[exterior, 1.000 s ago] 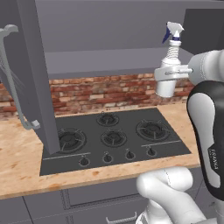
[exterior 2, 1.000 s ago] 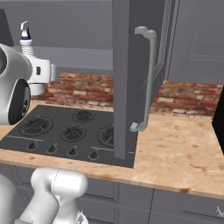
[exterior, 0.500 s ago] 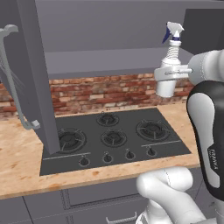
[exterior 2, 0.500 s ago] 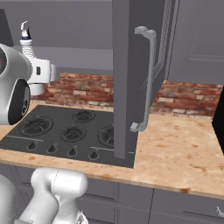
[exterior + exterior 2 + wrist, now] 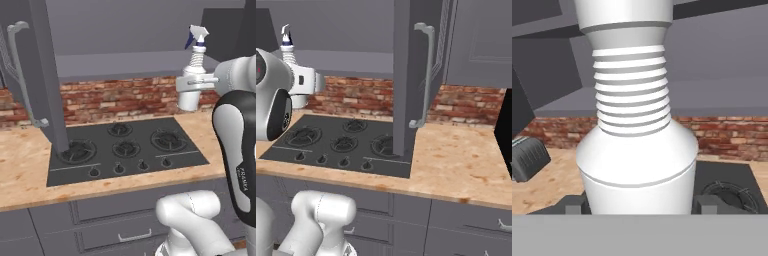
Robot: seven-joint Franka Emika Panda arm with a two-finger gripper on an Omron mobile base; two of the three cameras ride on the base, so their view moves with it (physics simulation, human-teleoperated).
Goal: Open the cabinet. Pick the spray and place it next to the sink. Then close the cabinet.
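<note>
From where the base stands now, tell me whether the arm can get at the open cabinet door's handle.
Probably not freely: the pincer is shut on the spray, far to the right of the handle. The path over the stove looks obstructed by the open door.

One slim white ribbed spray bottle with blue nozzle (image 5: 195, 75), at 2 o'clock in left base view. One black gas cooktop (image 5: 125, 150): four round burners, four small front knobs. One open dark-grey cabinet door (image 5: 411, 75) with one silver bar handle (image 5: 425, 75), at 12 o'clock in right base view.
</note>
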